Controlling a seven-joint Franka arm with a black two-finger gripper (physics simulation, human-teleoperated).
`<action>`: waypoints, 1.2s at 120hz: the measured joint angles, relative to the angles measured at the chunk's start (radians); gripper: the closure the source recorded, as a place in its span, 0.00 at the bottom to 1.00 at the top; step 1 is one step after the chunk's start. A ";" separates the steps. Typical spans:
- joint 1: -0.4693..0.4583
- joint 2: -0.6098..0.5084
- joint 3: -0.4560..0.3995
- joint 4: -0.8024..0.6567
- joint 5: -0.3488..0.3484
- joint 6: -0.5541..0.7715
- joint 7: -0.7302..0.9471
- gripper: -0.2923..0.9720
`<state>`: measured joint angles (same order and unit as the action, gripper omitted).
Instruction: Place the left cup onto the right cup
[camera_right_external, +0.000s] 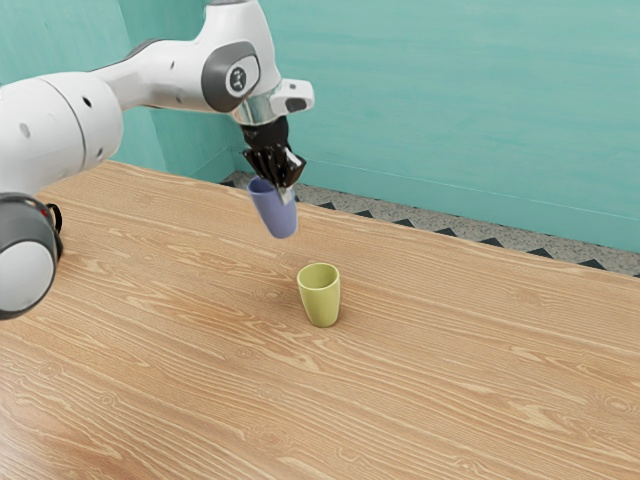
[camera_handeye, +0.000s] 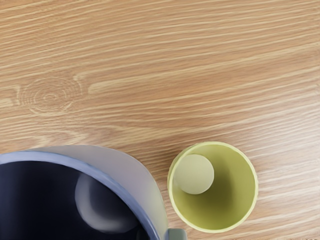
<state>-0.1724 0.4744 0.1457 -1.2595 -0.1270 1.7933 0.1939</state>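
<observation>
A blue-purple cup (camera_right_external: 275, 208) hangs tilted in the air above the table, my gripper (camera_right_external: 273, 171) shut on its rim. A yellow-green cup (camera_right_external: 319, 293) stands upright on the wooden table, lower and to the exterior view's right of the held cup. In the wrist view the blue cup's dark inside (camera_handeye: 60, 200) sits close under my hand, and the yellow-green cup (camera_handeye: 213, 186) shows from above, open mouth up, just beside it.
The wooden table (camera_right_external: 450, 380) stretches wide around both cups. A teal wall (camera_right_external: 450, 90) stands behind, with a speckled floor strip along its foot.
</observation>
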 joint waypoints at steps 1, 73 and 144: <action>-0.003 0.000 0.000 0.000 0.000 0.000 0.000 0.85; -0.089 -0.052 -0.008 -0.142 -0.002 0.050 -0.005 0.85; -0.107 -0.008 -0.009 -0.133 -0.003 0.083 -0.010 0.85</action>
<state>-0.2797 0.4661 0.1365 -1.3927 -0.1299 1.8768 0.1840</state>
